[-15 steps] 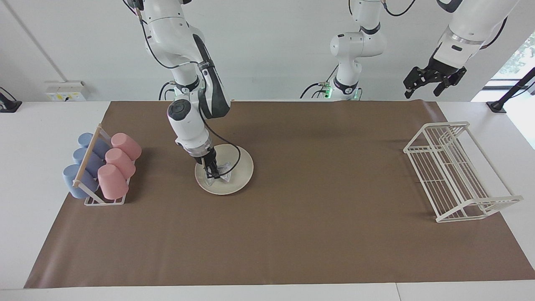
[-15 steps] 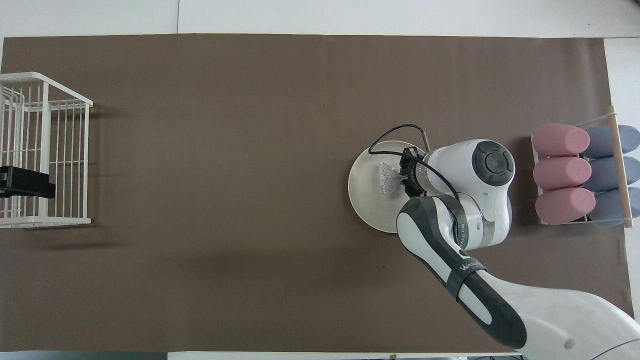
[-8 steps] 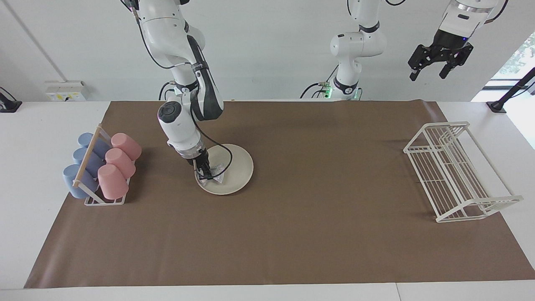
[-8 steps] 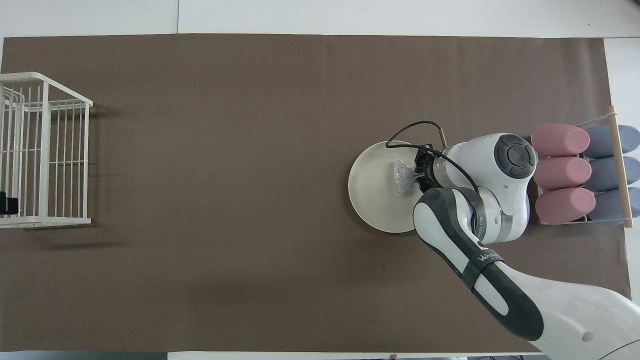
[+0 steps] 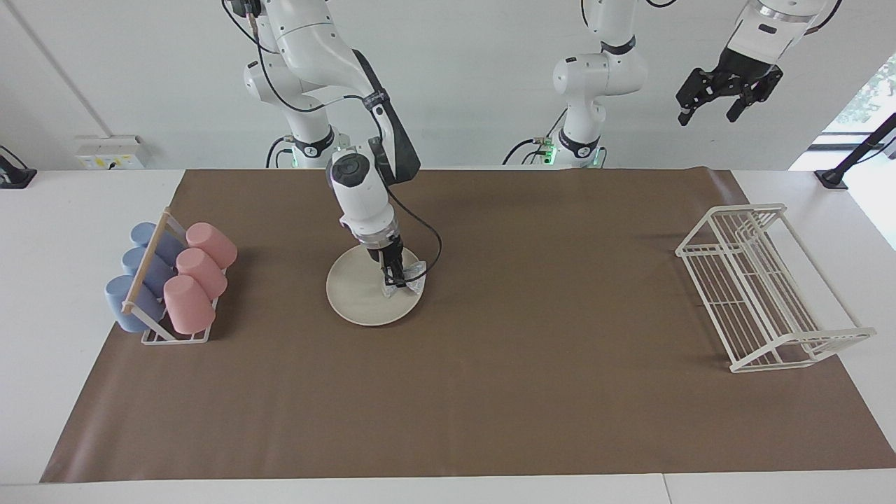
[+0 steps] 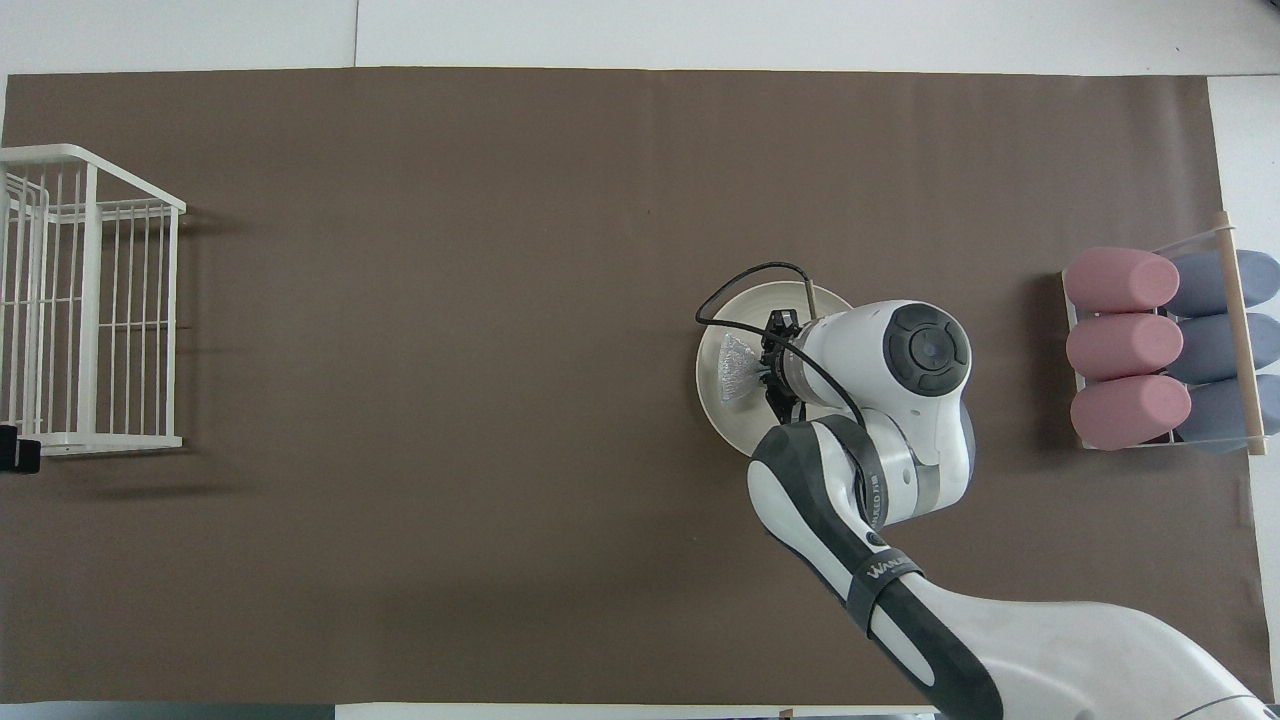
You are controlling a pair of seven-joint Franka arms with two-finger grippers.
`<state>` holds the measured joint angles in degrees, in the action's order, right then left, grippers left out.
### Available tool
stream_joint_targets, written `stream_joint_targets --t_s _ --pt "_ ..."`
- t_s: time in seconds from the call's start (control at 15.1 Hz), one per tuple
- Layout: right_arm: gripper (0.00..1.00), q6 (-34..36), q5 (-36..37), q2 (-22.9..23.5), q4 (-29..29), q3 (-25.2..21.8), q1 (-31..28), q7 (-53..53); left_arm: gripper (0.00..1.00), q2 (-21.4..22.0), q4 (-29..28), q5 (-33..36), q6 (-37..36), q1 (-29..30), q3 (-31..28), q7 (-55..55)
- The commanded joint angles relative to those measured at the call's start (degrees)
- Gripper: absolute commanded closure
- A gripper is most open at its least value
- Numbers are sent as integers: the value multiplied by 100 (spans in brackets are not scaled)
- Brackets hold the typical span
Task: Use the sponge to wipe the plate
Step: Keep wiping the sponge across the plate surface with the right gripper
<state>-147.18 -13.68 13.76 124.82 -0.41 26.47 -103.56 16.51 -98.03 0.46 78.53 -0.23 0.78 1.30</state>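
Observation:
The cream-white plate (image 5: 353, 294) lies on the brown mat toward the right arm's end of the table; in the overhead view only a part of it (image 6: 722, 425) shows beside the right arm. My right gripper (image 5: 394, 278) is shut on the silvery-grey sponge (image 5: 414, 273) and presses it on the plate near the edge toward the left arm's end. The overhead view shows the sponge (image 6: 738, 365) fanned out from the right gripper (image 6: 775, 368). My left gripper (image 5: 721, 98) is open and empty, and waits high over the left arm's end of the table.
A rack with pink and blue cups (image 5: 171, 280) lying on their sides stands beside the plate at the right arm's end, also in the overhead view (image 6: 1160, 350). A white wire rack (image 5: 763, 287) stands at the left arm's end (image 6: 90, 310).
My right gripper has swept the sponge across the plate, from the side by the cup rack to the side toward the left arm's end. The left gripper rose, then shifted slightly.

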Motion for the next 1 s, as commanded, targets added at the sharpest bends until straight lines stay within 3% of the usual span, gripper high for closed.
stream_joint_targets --t_s 0.0,0.93 --pt "100 -233 -82 153 104 14 -37 -7 0 90 -32 33 -92 40 27 28" --pt "100 672 -73 31 200 -3 -1303 1804 0 90 -32 33 -92 40 27 28"
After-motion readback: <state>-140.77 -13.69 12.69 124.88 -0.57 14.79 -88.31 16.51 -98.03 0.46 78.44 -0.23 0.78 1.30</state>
